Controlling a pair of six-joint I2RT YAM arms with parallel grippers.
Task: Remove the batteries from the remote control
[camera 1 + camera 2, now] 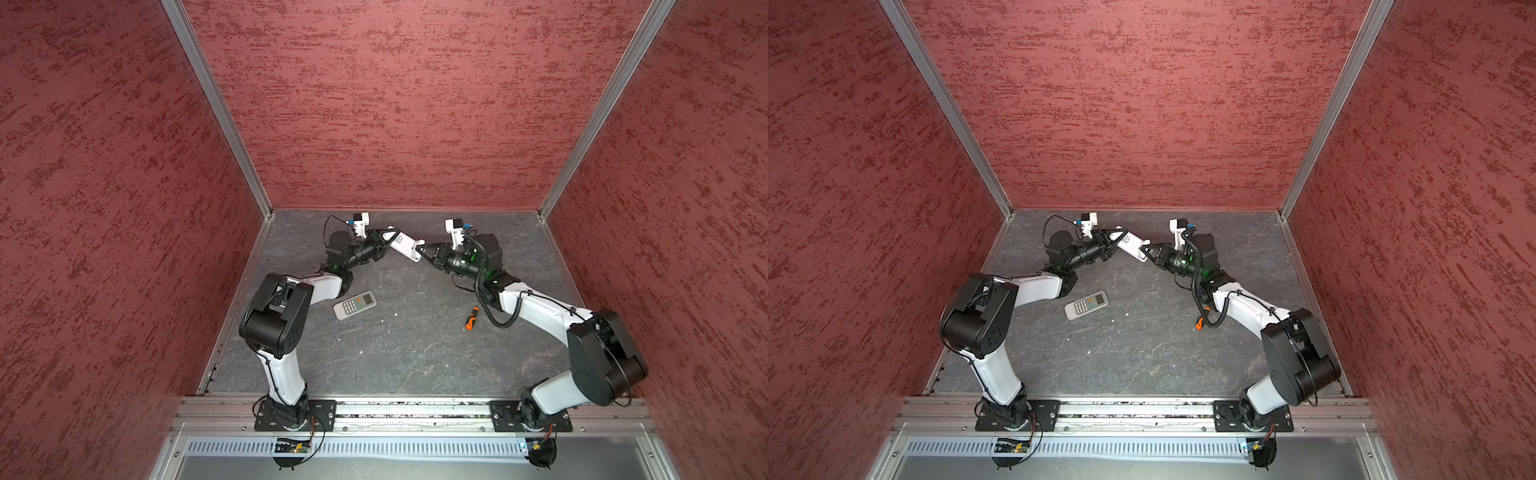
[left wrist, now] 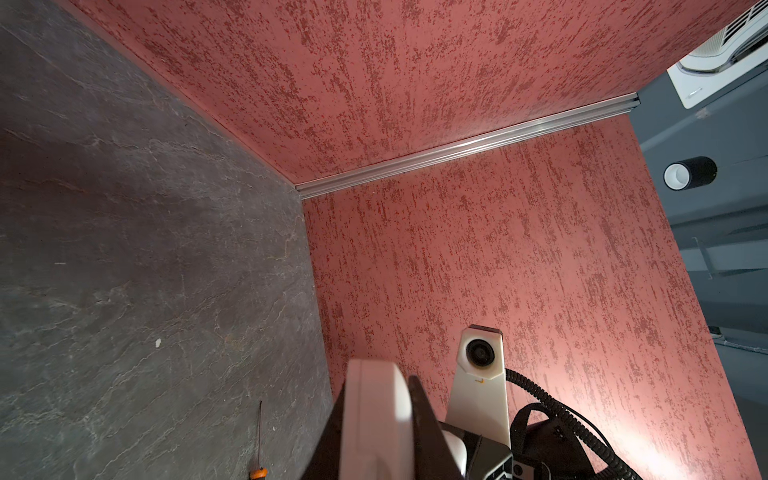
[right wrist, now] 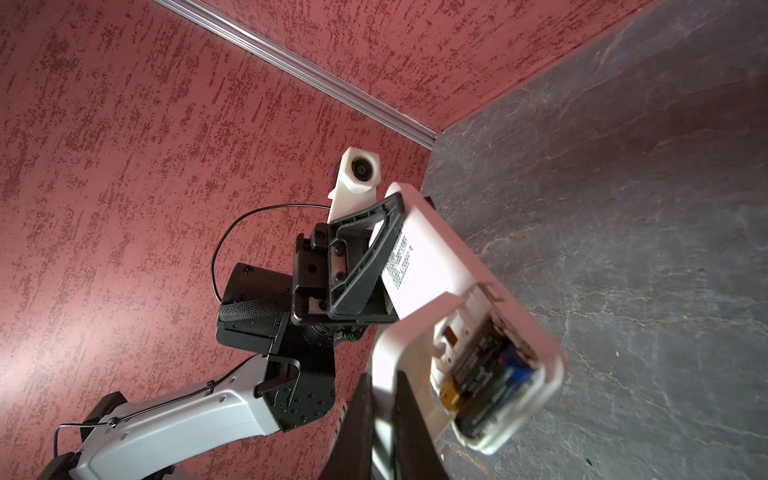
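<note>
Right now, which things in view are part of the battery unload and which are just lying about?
In the job: white remote, held up by left gripper; its battery cover, clamped in right gripper; batteries in the open bay.
Lying about: second remote with display, face up; orange-and-black screwdriver; both on the table, untouched.

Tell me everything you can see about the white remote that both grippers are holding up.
The held remote is a slim white plastic slab, back side showing with a printed label. It hangs tilted above the far end of the table. The left gripper is clamped on one end; the right gripper pinches the battery cover, which is partly off at the other end. In the open bay, dark batteries are seated.
</note>
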